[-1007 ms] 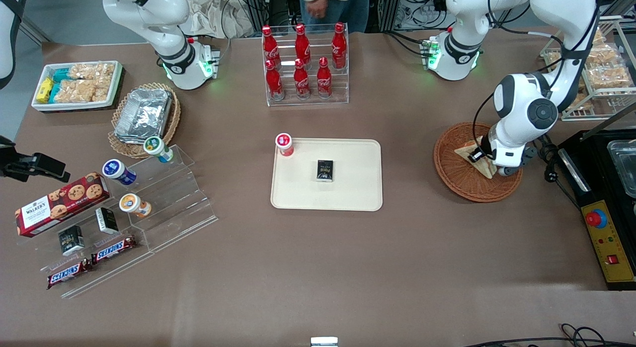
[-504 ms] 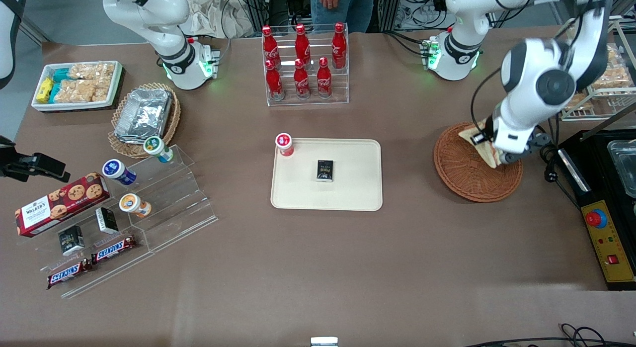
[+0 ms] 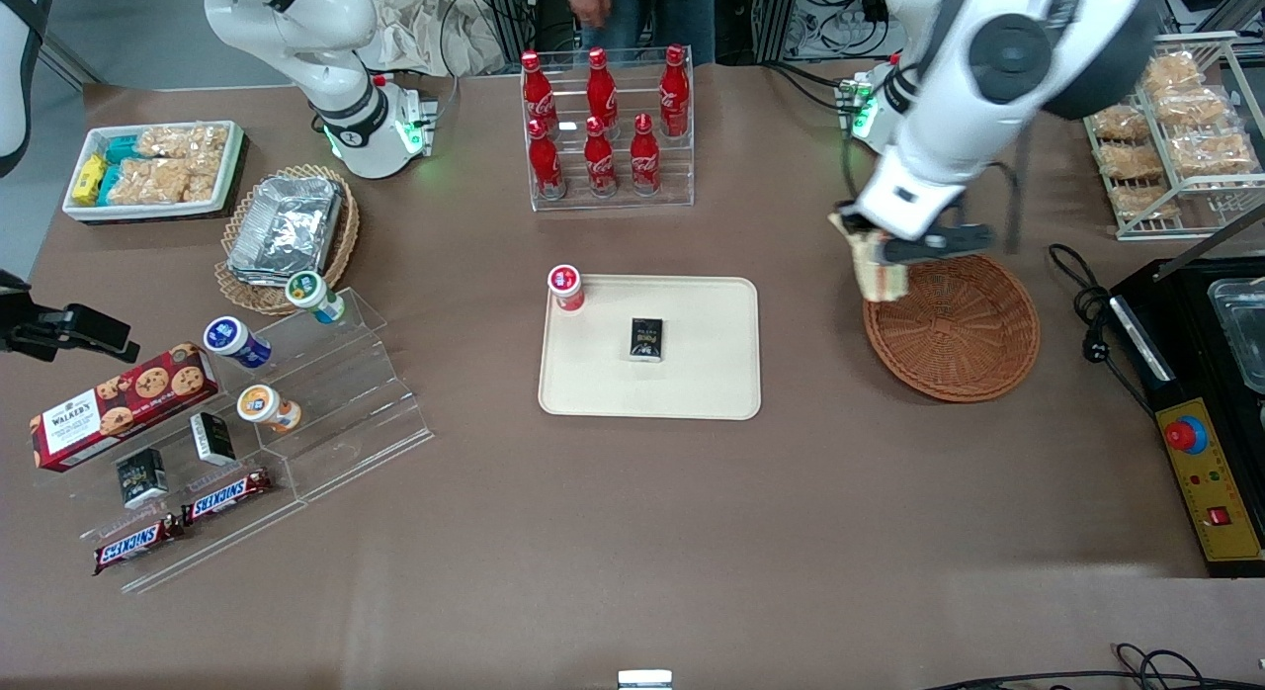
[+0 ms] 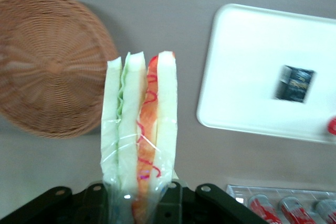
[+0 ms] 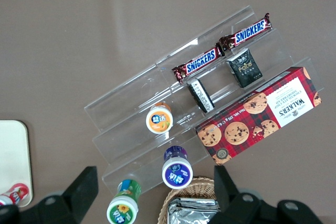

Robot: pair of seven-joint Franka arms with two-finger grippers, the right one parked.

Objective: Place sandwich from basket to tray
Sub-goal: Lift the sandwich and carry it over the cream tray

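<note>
**Sandwich pinched in my pincer, above the basket's rim**

Sandwich (image 4: pixel 139 135) hangs in my pincer (image 3: pixel 883 260), which is pressed onto it from both sides; through my wrist camera I see its clear wrap, the pale bread slices and the orange filling standing out away from my fingers (image 4: pixel 94 203). I hold it in the air, clear of the weave. The basket (image 3: pixel 964 339) lies below me and slightly nearer the front camera, and nothing lies in it; in the front view the sandwich overlaps the edge of its rim on the side that faces the tray. The tray (image 3: pixel 712 384) lies flat on the brown table (image 3: pixel 632 532), apart from my pincer toward the parked arm's end, with a strip of table between it and the basket. On the tray sits a small dark packet (image 3: pixel 646 338), and a red-capped cup (image 3: pixel 565 286) stands at the tray's back-left corner in the front view. A rack of red bottles (image 3: pixel 603 127) stands farther from the front camera than the tray.
</note>
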